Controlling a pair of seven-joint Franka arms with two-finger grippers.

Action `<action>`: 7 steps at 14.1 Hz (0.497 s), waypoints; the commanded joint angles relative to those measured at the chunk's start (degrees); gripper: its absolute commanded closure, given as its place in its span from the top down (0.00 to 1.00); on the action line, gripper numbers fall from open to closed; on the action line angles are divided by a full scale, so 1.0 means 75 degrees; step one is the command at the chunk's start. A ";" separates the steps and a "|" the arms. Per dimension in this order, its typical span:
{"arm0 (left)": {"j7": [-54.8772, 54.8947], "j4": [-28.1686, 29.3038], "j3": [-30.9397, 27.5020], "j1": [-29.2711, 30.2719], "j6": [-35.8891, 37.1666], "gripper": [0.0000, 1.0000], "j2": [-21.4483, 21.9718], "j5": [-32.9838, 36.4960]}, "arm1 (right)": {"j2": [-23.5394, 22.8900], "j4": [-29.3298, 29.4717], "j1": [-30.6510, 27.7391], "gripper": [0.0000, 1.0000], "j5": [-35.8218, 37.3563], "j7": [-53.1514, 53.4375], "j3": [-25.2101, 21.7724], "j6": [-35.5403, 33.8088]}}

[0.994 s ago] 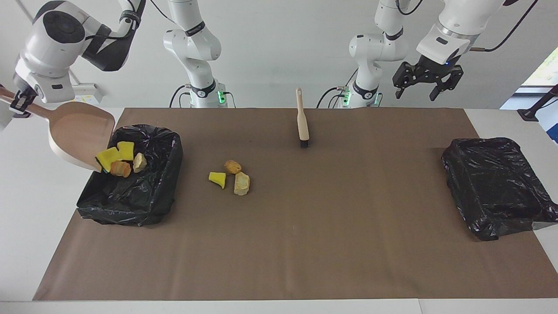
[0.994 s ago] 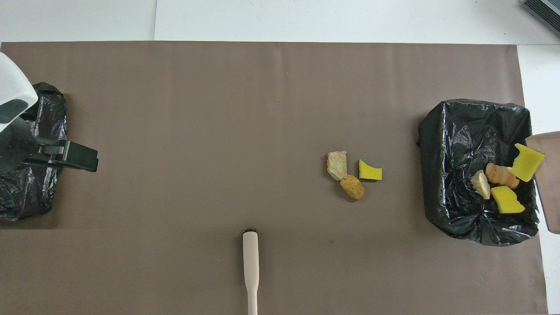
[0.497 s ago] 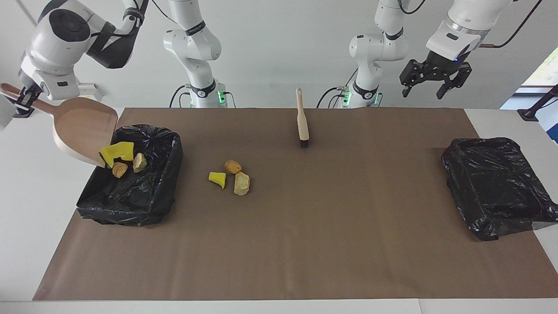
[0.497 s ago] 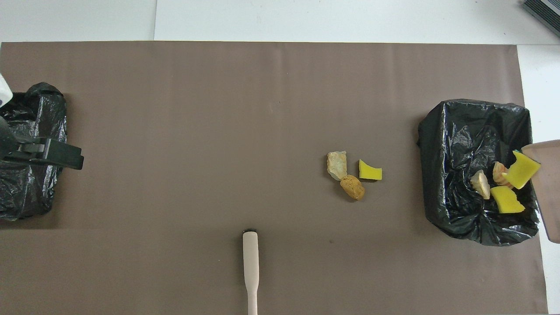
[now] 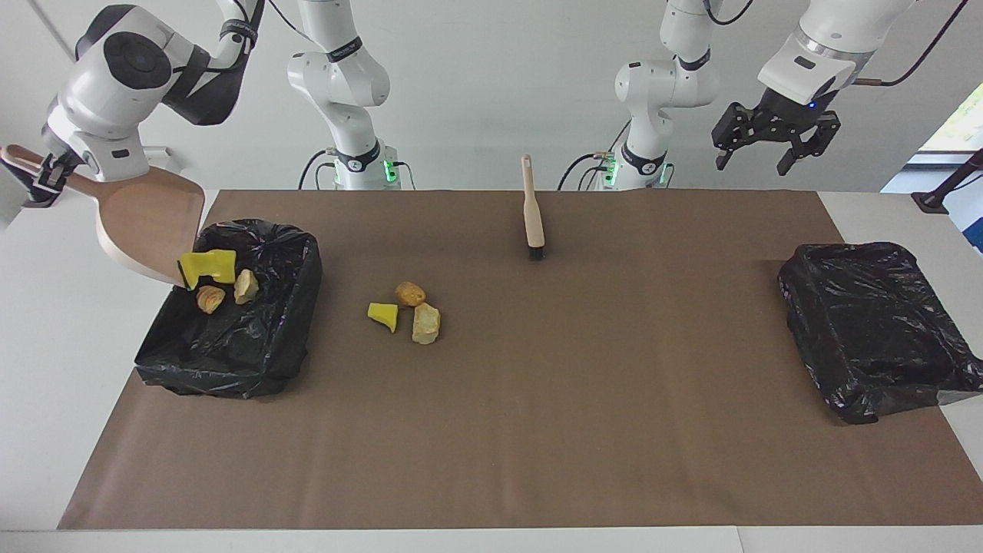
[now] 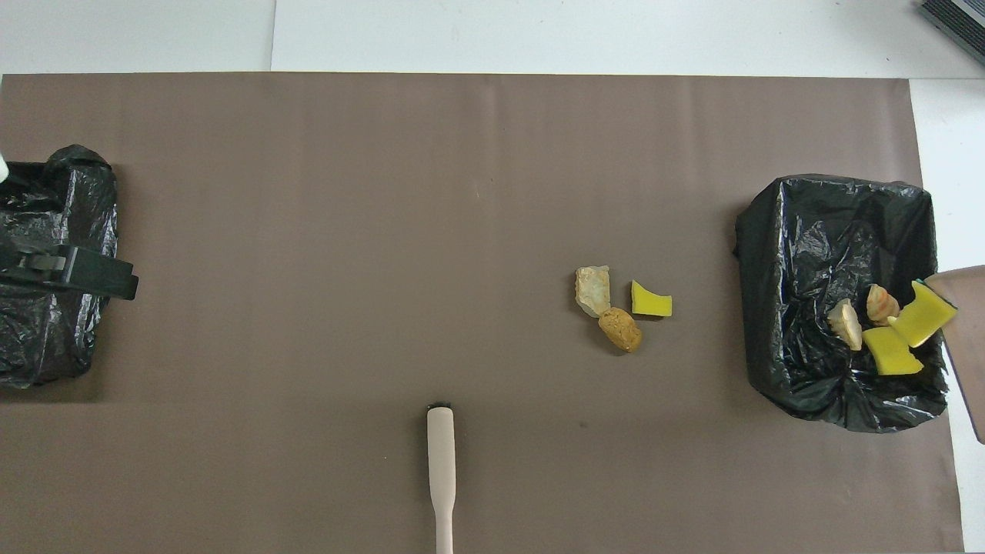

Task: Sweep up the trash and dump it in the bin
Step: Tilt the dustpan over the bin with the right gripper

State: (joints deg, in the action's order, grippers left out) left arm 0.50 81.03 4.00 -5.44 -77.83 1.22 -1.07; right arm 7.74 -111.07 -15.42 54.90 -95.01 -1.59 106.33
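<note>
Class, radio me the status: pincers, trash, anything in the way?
Right pincer shut on dustpan, tipped over bin. Left pincer open, waiting. Three trash pieces binned, one still on dustpan, three on mat. Nothing in the way.

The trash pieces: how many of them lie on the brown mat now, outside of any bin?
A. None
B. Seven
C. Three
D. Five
C: three trash pieces lie together on the mat, one yellow and two tan, while three others are in the bin at the right arm's end, under the tilted dustpan, and one yellow piece still clings to the dustpan.
</note>
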 commanded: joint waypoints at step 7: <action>0.0132 0.0047 -0.0006 0.0197 -0.0134 1.00 0.0014 -0.0302 | 0.0444 -0.0541 -0.0101 0.00 -0.1029 -0.0491 -0.0081 -0.0434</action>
State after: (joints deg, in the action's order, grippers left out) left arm 0.51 81.06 3.79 -5.13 -78.06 1.30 -2.38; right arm 9.49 -112.70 -15.48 47.17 -96.33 -2.36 100.25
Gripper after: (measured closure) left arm 0.000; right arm 0.674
